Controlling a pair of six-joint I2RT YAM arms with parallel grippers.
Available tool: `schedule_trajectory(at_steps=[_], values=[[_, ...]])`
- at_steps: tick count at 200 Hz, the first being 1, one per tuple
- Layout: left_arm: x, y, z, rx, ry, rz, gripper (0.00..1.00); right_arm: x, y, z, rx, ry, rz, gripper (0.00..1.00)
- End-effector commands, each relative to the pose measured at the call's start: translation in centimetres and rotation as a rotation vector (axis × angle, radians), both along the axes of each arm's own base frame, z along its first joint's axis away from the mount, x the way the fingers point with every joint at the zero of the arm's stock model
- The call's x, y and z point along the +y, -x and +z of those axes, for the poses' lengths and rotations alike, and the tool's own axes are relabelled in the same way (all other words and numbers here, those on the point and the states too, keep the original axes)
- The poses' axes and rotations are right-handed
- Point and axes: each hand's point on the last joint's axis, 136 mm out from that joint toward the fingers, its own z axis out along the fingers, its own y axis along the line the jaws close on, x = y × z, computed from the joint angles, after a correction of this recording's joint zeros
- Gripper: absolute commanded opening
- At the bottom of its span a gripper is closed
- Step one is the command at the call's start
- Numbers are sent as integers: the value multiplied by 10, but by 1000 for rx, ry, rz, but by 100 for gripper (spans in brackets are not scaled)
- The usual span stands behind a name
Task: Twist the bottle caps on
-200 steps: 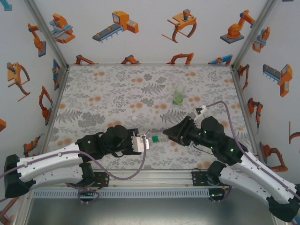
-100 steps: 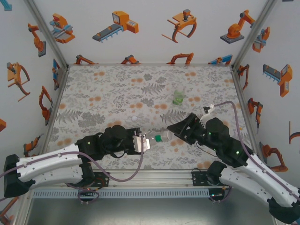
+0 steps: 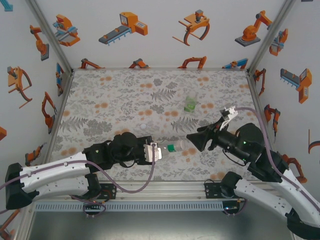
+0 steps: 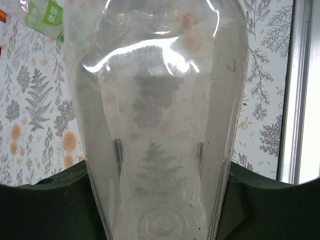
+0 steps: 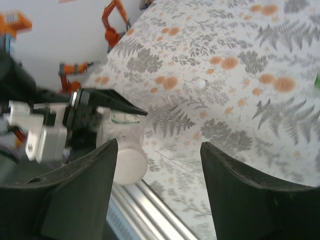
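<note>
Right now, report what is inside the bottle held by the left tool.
The clear bottle looks empty: the fern-print table shows through its wall. The dark fingers of the left tool cover its lower sides.

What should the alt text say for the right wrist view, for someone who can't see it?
The left fingers hold a clear bottle sideways, its pale base facing the camera, above a fern-and-flower patterned table. The right fingers stand open and empty in the foreground, framing it. A loose white cap lies on the table farther back.

Right tool (image 5: 159,146) spread — bottle (image 5: 124,134) in left tool (image 5: 116,124); loose cap (image 5: 201,84) on table (image 5: 240,125).
</note>
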Motion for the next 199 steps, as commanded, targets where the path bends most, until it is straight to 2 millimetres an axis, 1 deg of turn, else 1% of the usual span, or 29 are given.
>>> schedule_trajectory(at_steps=[1, 30, 61, 80, 94, 111, 136, 155, 199], values=[[-6, 8, 20, 11, 50, -44, 0, 16, 31, 14, -248, 121, 242, 60], [-5, 13, 22, 16, 51, -71, 0, 29, 59, 9, -388, 147, 443, 58], [-3, 17, 24, 23, 59, -88, 0, 37, 77, 5, -493, 131, 567, 59], [-1, 19, 26, 24, 66, -93, 0, 41, 85, 3, -526, 112, 626, 58], [0, 20, 28, 24, 71, -96, 0, 44, 85, -1, -525, 110, 636, 59], [1, 21, 28, 27, 74, -97, 0, 46, 80, -6, -511, 124, 623, 60], [1, 22, 28, 31, 74, -100, 0, 49, 76, -8, -509, 127, 618, 60], [-1, 22, 27, 37, 73, -98, 0, 51, 78, -7, -515, 116, 637, 57], [-3, 21, 29, 37, 81, -99, 0, 55, 78, -14, -494, 122, 658, 53]])
